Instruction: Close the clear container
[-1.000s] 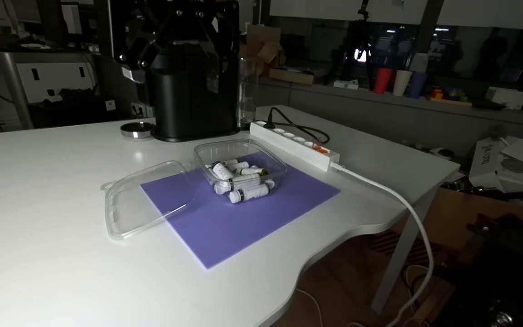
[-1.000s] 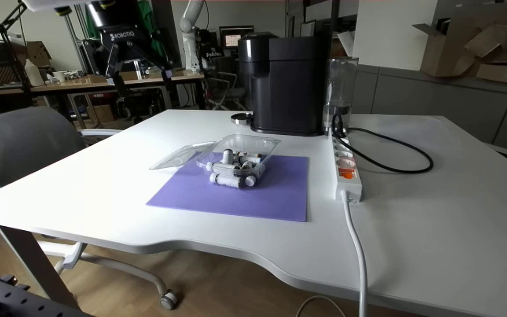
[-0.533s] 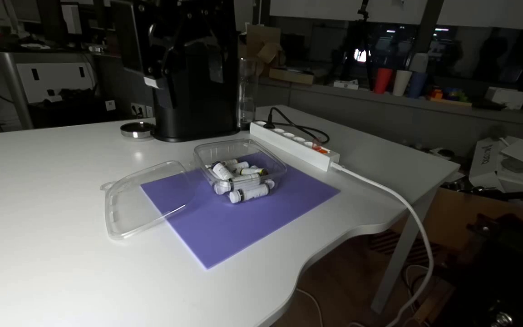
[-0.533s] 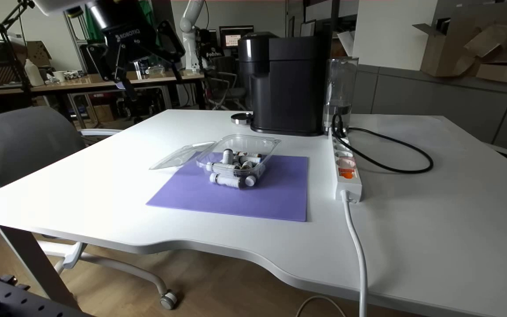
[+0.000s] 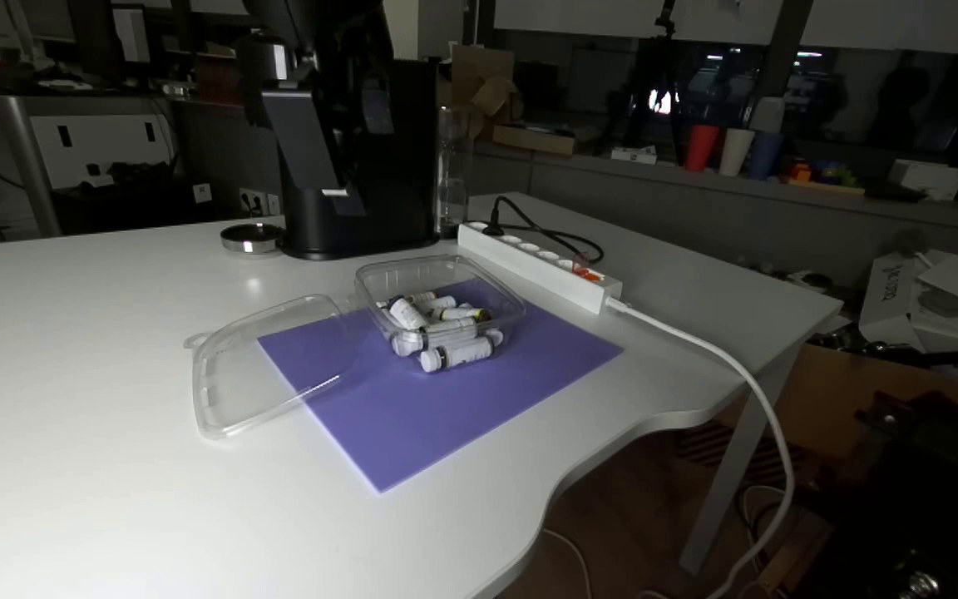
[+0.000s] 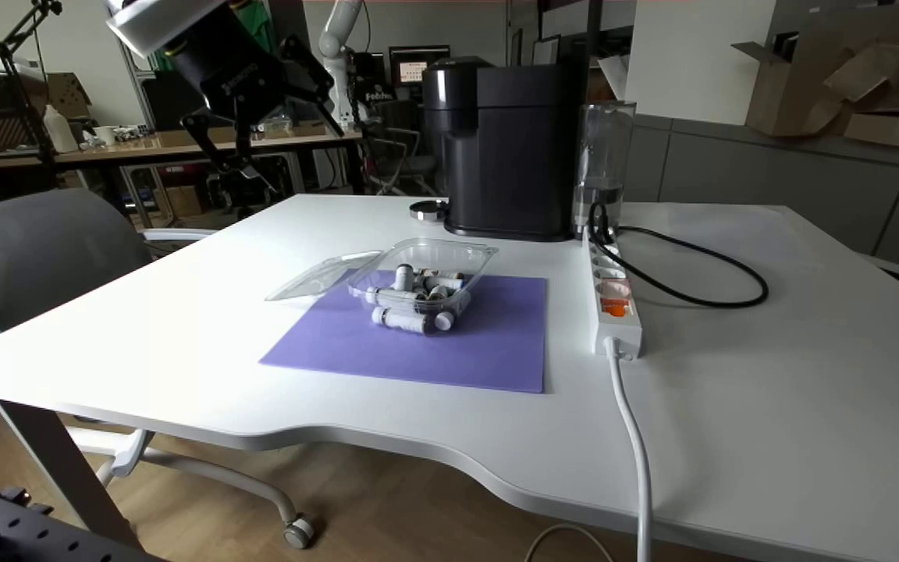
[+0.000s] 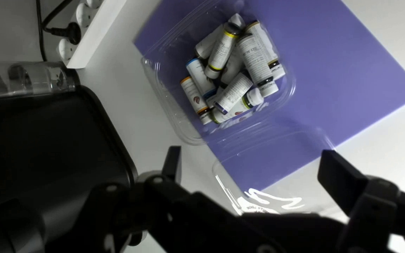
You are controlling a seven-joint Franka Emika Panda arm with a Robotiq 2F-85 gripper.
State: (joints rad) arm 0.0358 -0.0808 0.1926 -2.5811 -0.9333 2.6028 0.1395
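The clear container (image 5: 479,279) stands open on the purple mat, holding several small white-labelled bottles (image 5: 446,331); it also shows in an exterior view (image 6: 461,251) and in the wrist view (image 7: 169,102). Its clear lid (image 5: 263,366) lies folded out beside it, partly on the mat and partly on the white table; it also shows in an exterior view (image 6: 321,277) and in the wrist view (image 7: 269,160). Whether the lid is joined to the box I cannot tell. My gripper (image 6: 301,156) is open and empty, tilted, above the table; in the wrist view its fingers (image 7: 255,167) frame the lid below, apart from it.
The tall black machine (image 6: 516,156) stands behind the container, with a clear cylinder (image 6: 604,156) beside it. A round metal dish (image 5: 252,239) sits by the machine. A white power strip (image 5: 537,266) with cables lies near the mat (image 5: 412,433).
The gripper has tilted and turned, its fingers swinging toward the table and the machine. It stays open. The container, lid and bottles have not moved.
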